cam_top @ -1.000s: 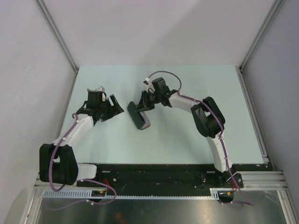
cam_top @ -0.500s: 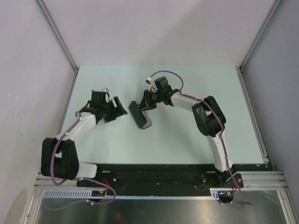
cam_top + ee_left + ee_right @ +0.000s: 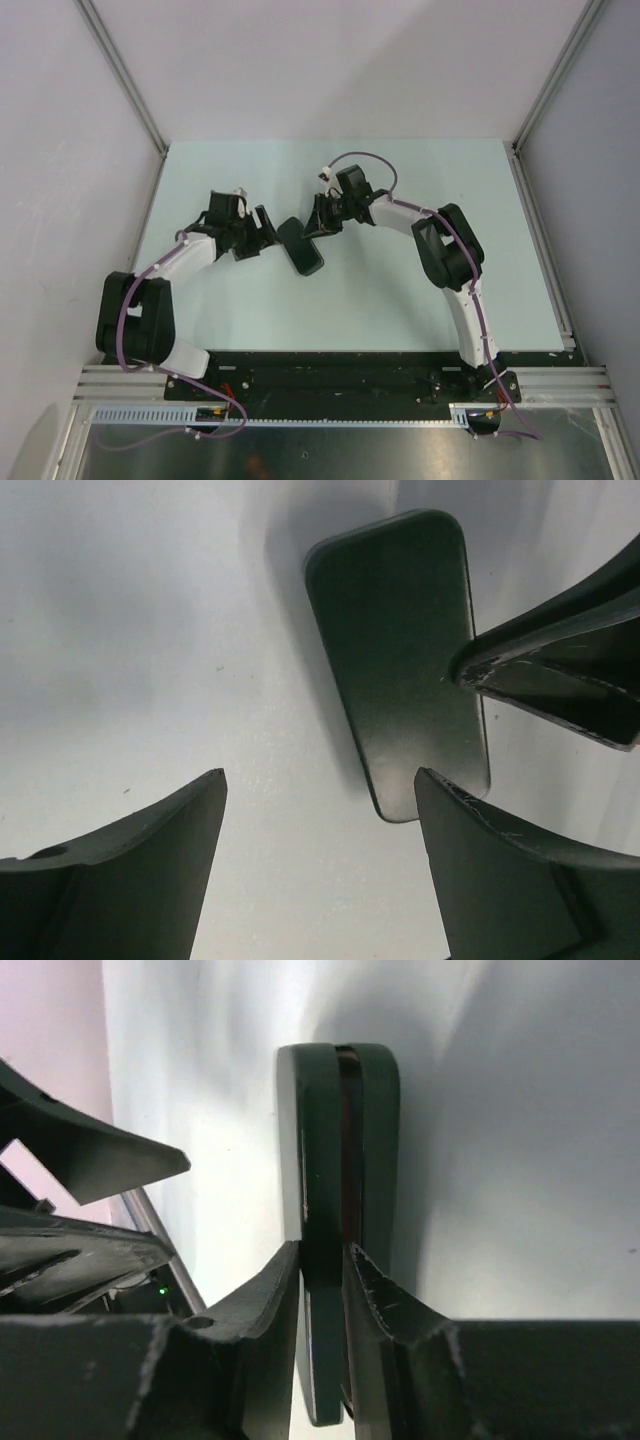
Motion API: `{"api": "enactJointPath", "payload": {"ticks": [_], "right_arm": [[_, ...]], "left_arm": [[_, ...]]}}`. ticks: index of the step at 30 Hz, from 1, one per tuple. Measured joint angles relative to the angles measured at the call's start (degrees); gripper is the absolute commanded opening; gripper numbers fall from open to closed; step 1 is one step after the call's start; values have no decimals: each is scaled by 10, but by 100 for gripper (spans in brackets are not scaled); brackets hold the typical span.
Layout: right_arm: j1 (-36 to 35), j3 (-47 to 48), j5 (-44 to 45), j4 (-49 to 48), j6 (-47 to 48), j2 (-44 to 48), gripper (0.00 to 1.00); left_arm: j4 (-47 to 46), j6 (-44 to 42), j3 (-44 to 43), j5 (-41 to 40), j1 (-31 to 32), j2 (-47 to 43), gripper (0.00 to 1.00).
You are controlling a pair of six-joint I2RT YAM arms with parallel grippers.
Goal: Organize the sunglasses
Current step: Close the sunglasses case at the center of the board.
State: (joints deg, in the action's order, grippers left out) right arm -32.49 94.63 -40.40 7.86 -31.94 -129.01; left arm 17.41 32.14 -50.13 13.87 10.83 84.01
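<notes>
Finds one container only: a black case, oblong with rounded corners, on the pale green table. Lies a little toward 9 o'clock from the table's middle, long axis running 11 to 5 o'clock. Stands nearly closed. From the right wrist, seen edge-on, shows two shells with a thin slit between them and a dark reddish strip inside the slit. Cannot tell what that strip is. Shows the sunglasses plainly in no view; cannot tell whether inside the case.

Grips with the right gripper at the case's 1 o'clock end. Up close, pinches one shell alone, one of the fingers on its outer face, the other at the slit.

Holds the left gripper just at 9 o'clock of the case, fingers spread wide, released, grasping nothing. From the left wrist, looks onto the case's broad flat face instead, with one right finger touching its 3 o'clock edge. Gives no sight of the slit there.

Leaves bare table from the case toward 6 o'clock as far as the near edge, and toward 12 o'clock as far as the far edge. Lies well apart from both side edges.
</notes>
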Motion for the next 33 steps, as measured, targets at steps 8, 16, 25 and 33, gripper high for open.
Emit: {"api": "enactJointPath", "payload": {"ticks": [8, 16, 25, 33], "right_arm": [[12, 0, 40, 31, 19, -21, 31], [12, 0, 54, 38, 23, -20, 43], [7, -7, 107, 65, 37, 0, 50], [1, -38, 167, 93, 46, 44, 55]], "left_arm": [[-21, 9, -20, 6, 14, 52, 82], [-29, 10, -35, 9, 24, 71, 82], [-33, 10, -44, 9, 34, 88, 82], [-33, 10, -46, 8, 41, 96, 82]]}}
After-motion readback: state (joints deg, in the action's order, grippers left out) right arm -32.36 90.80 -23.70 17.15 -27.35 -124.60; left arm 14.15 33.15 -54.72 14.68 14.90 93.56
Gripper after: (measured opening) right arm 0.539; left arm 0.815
